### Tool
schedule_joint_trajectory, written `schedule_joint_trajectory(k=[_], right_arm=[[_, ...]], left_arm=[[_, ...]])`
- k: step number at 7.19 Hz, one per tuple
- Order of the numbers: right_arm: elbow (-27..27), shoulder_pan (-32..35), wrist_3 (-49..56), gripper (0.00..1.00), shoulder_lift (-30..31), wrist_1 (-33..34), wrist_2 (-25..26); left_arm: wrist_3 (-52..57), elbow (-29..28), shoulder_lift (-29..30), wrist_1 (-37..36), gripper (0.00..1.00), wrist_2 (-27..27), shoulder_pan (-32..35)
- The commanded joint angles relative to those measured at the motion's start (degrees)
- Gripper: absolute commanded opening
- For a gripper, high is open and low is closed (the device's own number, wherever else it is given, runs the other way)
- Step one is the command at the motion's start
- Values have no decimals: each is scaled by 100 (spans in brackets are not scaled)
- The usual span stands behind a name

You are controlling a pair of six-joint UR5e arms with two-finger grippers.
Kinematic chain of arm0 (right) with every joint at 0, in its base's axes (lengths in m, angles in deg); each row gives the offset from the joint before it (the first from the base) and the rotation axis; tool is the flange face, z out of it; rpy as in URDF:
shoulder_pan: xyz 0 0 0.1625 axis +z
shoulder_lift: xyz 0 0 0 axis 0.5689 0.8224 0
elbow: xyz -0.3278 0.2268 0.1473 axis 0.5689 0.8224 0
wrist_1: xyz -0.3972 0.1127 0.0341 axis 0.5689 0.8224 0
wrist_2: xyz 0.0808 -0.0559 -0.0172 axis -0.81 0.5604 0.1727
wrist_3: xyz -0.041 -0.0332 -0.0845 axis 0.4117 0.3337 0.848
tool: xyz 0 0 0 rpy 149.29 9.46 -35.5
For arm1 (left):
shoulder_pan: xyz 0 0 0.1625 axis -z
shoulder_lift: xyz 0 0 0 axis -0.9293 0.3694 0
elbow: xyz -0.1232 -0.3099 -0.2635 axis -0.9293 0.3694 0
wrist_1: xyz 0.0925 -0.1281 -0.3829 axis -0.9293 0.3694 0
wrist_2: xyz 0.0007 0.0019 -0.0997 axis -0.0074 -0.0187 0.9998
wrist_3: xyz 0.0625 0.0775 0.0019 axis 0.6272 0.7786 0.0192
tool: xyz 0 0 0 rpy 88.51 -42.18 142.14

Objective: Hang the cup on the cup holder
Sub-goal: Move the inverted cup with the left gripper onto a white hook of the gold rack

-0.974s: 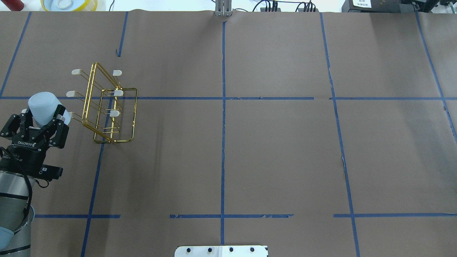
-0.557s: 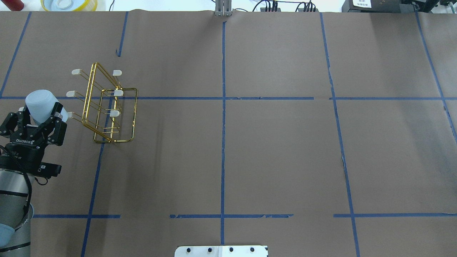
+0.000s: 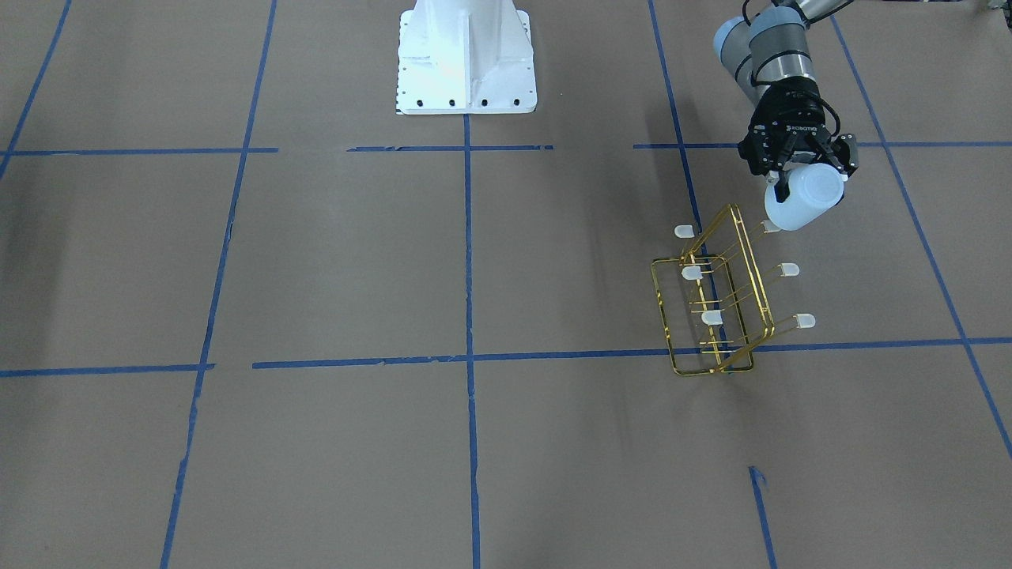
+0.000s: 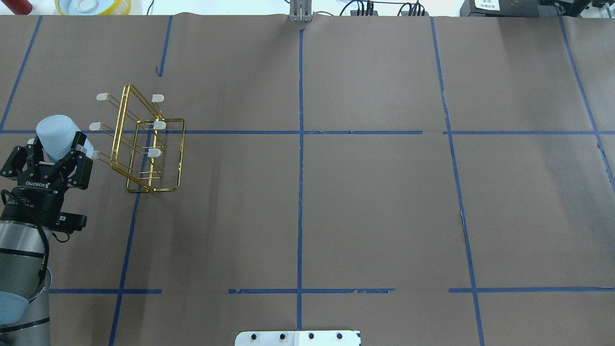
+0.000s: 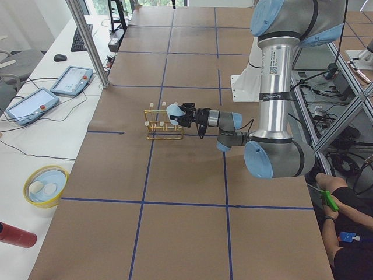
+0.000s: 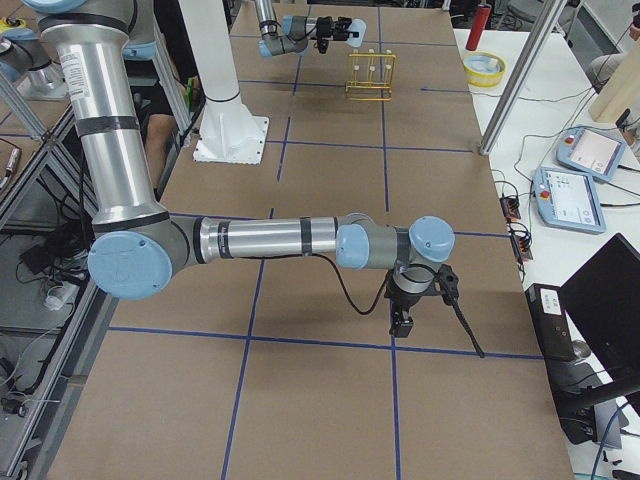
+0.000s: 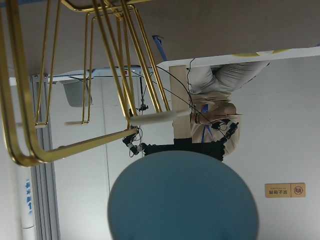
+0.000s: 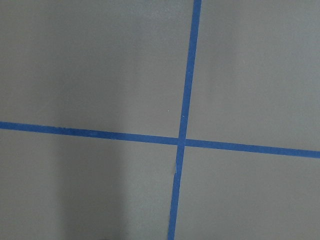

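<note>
Left jaws (image 4: pixel 57 146) first: they're clamped on the small pale blue-white plastic tumbler (image 4: pixel 57 134), one finger on either side, with the cup sticking out past the fingertips at the left edge of the overhead view. In the last second the whole hand has crept a touch toward the top of that frame, after a small sidestep to the left. A nudge, not a lunge!

Out from there, the gold wire cup holder with white-capped prongs (image 4: pixel 154 153) hasn't budged. It stands upright on the brown-paper counter with blue tape lines (image 4: pixel 384 202), just right of the cup. The nearest capped prong tip (image 4: pixel 93 154) sits right beside the right-hand finger. In the front-facing view the cup (image 3: pixel 806 201) hangs in the upper right, its lower edge overlapping that same prong cap (image 3: pixel 771 227). Touching or merely lined up? I can't say.

The left wrist view has the cup's rounded end (image 7: pixel 182 197) filling the lower centre and gold wire (image 7: pixel 80 145) above and to the left. So this reads as fine alignment: the cup is carried, at prong height, and not yet hung. Which way its mouth faces I can't make out, and that matters for sliding it on.

The right jaws (image 6: pixel 402 318) hover low over the counter, well apart from all this, and they are wide open.
</note>
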Motion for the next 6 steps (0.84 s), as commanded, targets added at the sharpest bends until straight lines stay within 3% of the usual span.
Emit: schedule_joint_trajectory(k=[1, 6], right_arm=[[0, -9, 0, 100, 0, 0, 0], [0, 0, 0, 100, 0, 0, 0]], left_arm=[[-2, -397, 300, 5, 0, 18, 61], [-11, -610, 336, 13, 0, 62, 79]])
